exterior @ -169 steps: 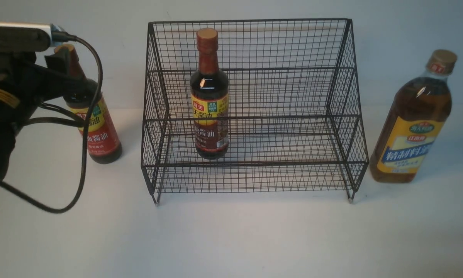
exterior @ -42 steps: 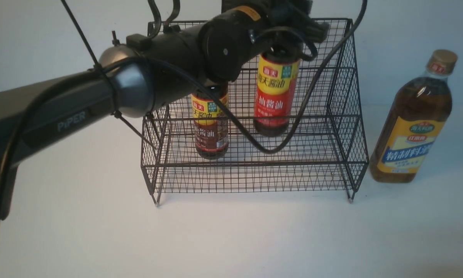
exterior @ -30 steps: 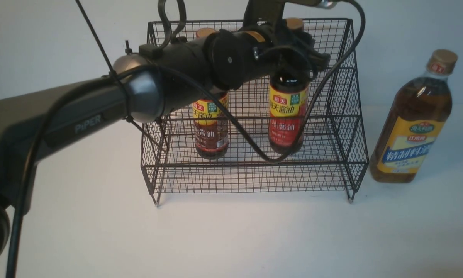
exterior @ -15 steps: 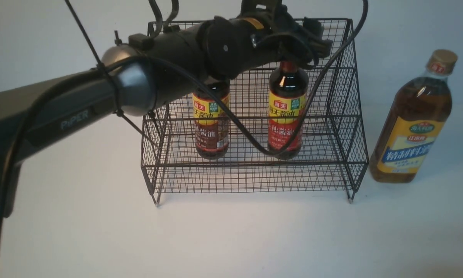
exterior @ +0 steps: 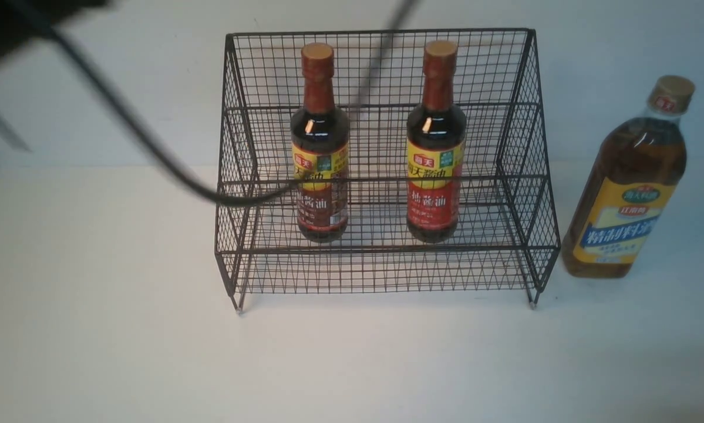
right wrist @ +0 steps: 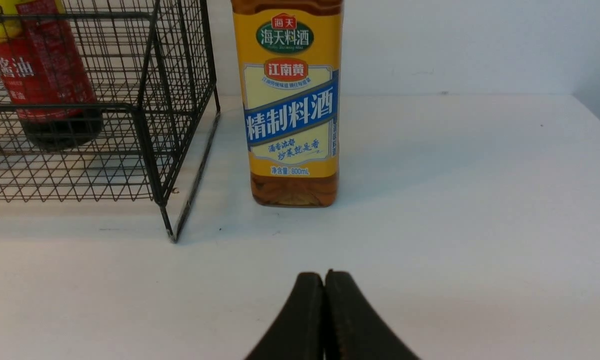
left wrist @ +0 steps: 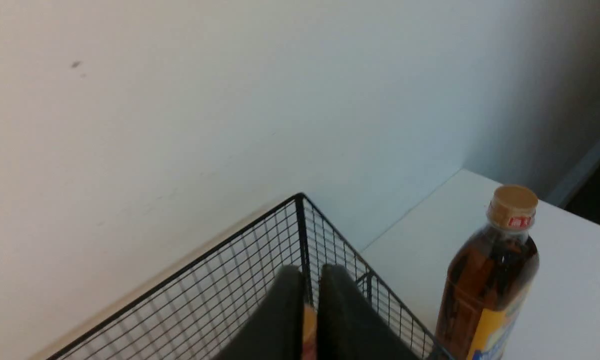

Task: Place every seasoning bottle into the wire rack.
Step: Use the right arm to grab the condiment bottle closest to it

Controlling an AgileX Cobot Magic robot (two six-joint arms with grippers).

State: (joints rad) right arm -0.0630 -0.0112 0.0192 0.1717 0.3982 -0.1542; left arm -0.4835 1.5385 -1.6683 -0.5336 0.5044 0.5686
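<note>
White tabletop [exterior: 123,329] carries everything, and most of it lies bare. On it stands the black wire rack [exterior: 387,270], upright on its small feet. It holds two bottles on its lower front step.

The amber bottle [exterior: 627,194], with its yellow and blue label, is the largest of the three. It stands on the table just beside the rack's right wall, outside the mesh and untouched.

Inside the rack, the left soy-sauce bottle [exterior: 320,170] stands where it stood in every earlier frame. The right soy-sauce bottle [exterior: 435,170] is the new arrival. A little over a second ago it hung in the left arm's grip above the step, and half a second ago the jaws were opening off its neck. Now it stands upright and free, well apart from its twin.

That leaves two of the three bottles placed and the amber one still to go.

The left arm has swung up and away, so that only a dark blur shows in the top left corner of the front view. Its wrist camera looks down past the rack's far corner. The left gripper [left wrist: 311,272] has its fingers drawn together with only a thin slit between them, and it holds nothing.

The right gripper [right wrist: 325,280] sits low over the table facing the amber bottle. Its fingers are pressed together and empty, so it looks best placed for the last pick.

A blurred black cable [exterior: 152,150] sweeps across the rack's left side.
</note>
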